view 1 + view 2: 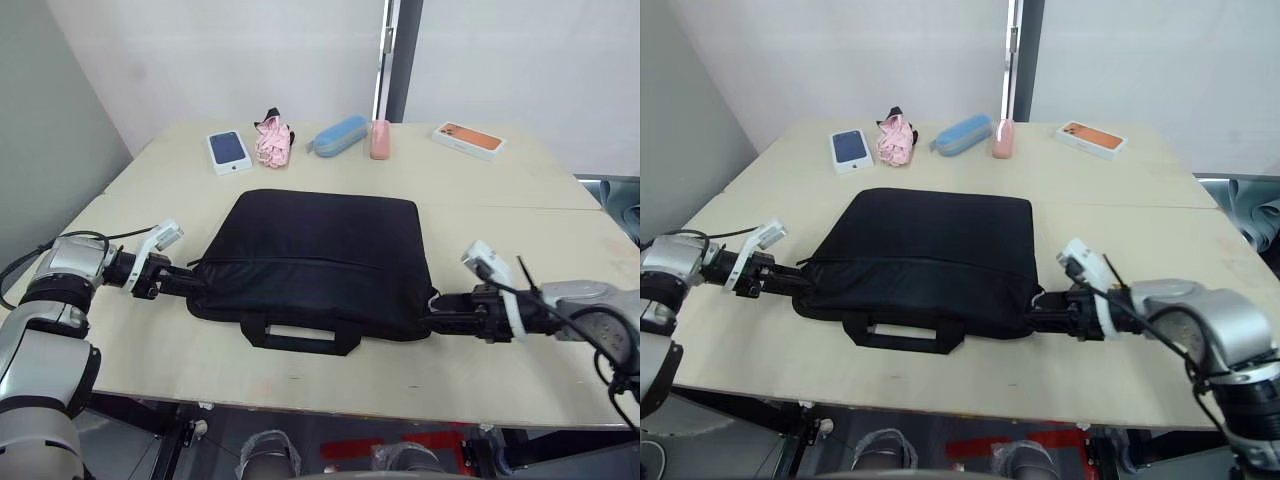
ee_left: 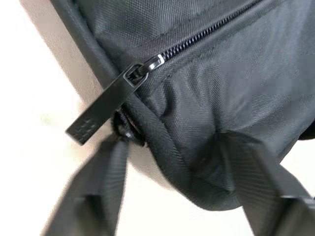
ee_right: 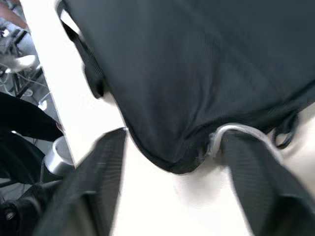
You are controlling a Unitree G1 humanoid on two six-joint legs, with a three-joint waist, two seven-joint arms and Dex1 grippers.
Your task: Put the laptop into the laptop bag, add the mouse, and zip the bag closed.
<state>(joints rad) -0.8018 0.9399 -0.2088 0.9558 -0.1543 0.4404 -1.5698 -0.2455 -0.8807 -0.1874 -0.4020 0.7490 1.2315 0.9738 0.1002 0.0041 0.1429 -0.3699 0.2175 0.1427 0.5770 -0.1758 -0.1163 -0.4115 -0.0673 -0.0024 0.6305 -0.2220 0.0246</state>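
Note:
The laptop bag (image 1: 320,250) lies flat on the table, black, with its strap handle (image 1: 300,335) toward the front edge. My left gripper (image 1: 190,281) is at the bag's left front corner. In the left wrist view its fingers (image 2: 88,196) stand open on either side of that corner, just past the zip pull (image 2: 106,108), and the zip teeth are joined up to the pull. My right gripper (image 1: 440,322) is at the right front corner, open, its fingers (image 3: 261,187) straddling the corner beside a pale loop (image 3: 241,135). The laptop and the mouse are out of view.
Along the table's back stand a white phone box (image 1: 229,151), a pink bundle (image 1: 272,140), a blue pouch (image 1: 337,135), a pink container (image 1: 380,139) and an orange-lidded box (image 1: 469,139). The table's front edge (image 1: 330,398) runs close below the bag.

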